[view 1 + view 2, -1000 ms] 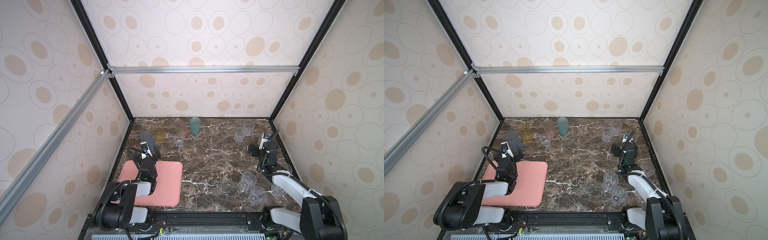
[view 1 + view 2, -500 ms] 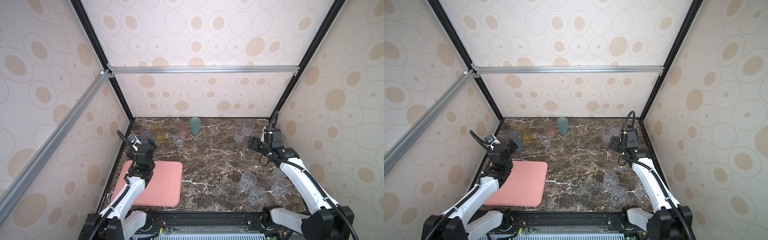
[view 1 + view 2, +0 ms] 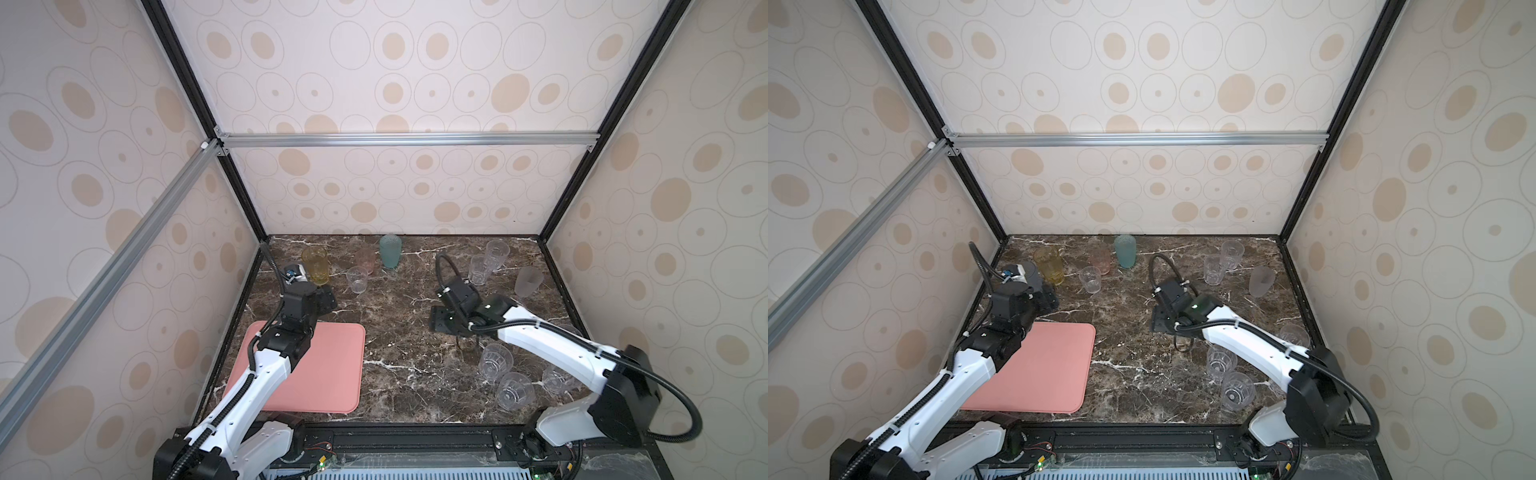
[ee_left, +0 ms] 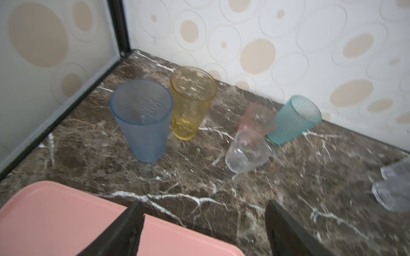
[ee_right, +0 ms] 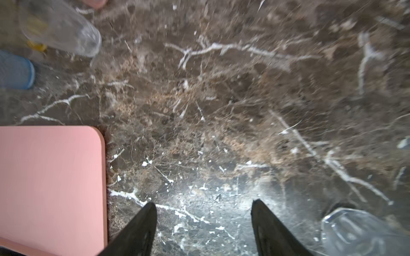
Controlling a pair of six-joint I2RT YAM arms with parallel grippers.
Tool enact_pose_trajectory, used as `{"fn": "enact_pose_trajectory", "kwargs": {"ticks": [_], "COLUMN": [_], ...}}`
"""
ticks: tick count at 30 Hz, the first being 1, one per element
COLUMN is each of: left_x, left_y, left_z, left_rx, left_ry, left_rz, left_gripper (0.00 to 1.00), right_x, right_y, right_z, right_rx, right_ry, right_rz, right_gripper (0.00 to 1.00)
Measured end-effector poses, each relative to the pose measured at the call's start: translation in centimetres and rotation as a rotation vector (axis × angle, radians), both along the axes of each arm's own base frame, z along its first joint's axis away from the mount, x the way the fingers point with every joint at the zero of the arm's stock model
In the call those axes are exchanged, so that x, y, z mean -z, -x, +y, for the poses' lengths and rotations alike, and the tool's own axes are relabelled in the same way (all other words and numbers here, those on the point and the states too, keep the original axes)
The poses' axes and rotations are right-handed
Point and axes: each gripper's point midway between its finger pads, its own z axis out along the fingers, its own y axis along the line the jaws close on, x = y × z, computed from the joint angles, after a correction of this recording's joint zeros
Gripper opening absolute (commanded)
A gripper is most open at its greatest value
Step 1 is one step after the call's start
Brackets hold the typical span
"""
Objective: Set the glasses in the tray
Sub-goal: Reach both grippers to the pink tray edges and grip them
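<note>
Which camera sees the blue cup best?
The left wrist view: the blue cup stands whole, upright and close beside the yellow cup. In both top views the left arm mostly hides the blue cup. The right wrist view catches only its blurred blue edge.

Both top views are bright and even. Soft, diffuse light washes the pale walls (image 3: 415,83), and the dark marble table (image 3: 407,299) carries only faint, soft-edged shadows. Wide-angle bending splays the frame posts (image 3: 183,62) outward toward the corners. The clear glasses (image 3: 494,365) nearly vanish against the marble. My left wrist view is slightly soft all over, and the teal glass (image 4: 295,119) leans outward with the lens distortion. My right wrist view is smeared with blur. A whitish glare patch sits on the marble just ahead of the fingers (image 5: 137,228) of my right gripper (image 5: 203,206). A clear glass (image 5: 355,232) in the corner is streaky and unfocused.
</note>
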Motion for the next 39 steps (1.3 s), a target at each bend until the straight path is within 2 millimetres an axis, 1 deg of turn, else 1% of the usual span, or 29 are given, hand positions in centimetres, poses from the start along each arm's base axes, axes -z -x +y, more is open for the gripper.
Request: {"fn": "enact_pose_trajectory", "kwargs": {"ticks": [1,3,5,7,8,10,13,17,20,23,29,32,39], "left_x": [0.6,2.1,3.7,5.2,6.0,7.0,7.8,7.9,8.0,7.9,7.8,7.7,7.7], "left_y": [0.3,1.2,2.1,2.9,3.2,3.7,4.1,4.1,4.2,4.2,4.7,4.8,4.8], "left_z": [-0.8,-2.3,-3.3,-3.7,-3.7,-3.5,-3.1,-2.4,-1.9,-1.7,-1.2,-1.1,-1.0], "left_rx": [0.025,0.075,0.112,0.129,0.132,0.129,0.112,0.081,0.060,0.050,0.039,0.035,0.029], "left_ry": [-0.003,-0.011,-0.020,-0.025,-0.025,-0.029,-0.037,-0.061,-0.080,-0.086,-0.090,-0.093,-0.098], "left_rz": [0.015,0.050,0.090,0.122,0.138,0.161,0.178,0.178,0.185,0.182,0.171,0.173,0.171], "left_gripper": [0.85,0.85,0.85,0.84,0.83,0.80,0.79,0.80,0.81,0.82,0.82,0.82,0.83], "right_x": [0.7,2.2,3.2,3.9,4.3,5.0,5.7,6.5,7.3,8.1,9.2,9.5,9.4], "right_y": [0.2,0.7,1.1,1.4,1.5,1.4,0.9,0.0,-0.1,0.0,0.2,0.2,0.3], "right_z": [0.9,3.3,5.5,7.6,8.5,10.0,11.8,14.3,15.9,17.2,18.7,19.1,19.4], "right_rx": [-0.005,-0.028,-0.051,-0.074,-0.084,-0.093,-0.102,-0.118,-0.133,-0.151,-0.173,-0.178,-0.183], "right_ry": [0.011,0.034,0.043,0.041,0.039,0.032,0.019,-0.001,-0.010,-0.014,-0.021,-0.026,-0.034], "right_rz": [0.013,0.040,0.058,0.068,0.075,0.087,0.102,0.113,0.123,0.137,0.165,0.174,0.178], "right_gripper": [0.69,0.69,0.68,0.66,0.63,0.58,0.52,0.48,0.45,0.40,0.33,0.32,0.28]}}
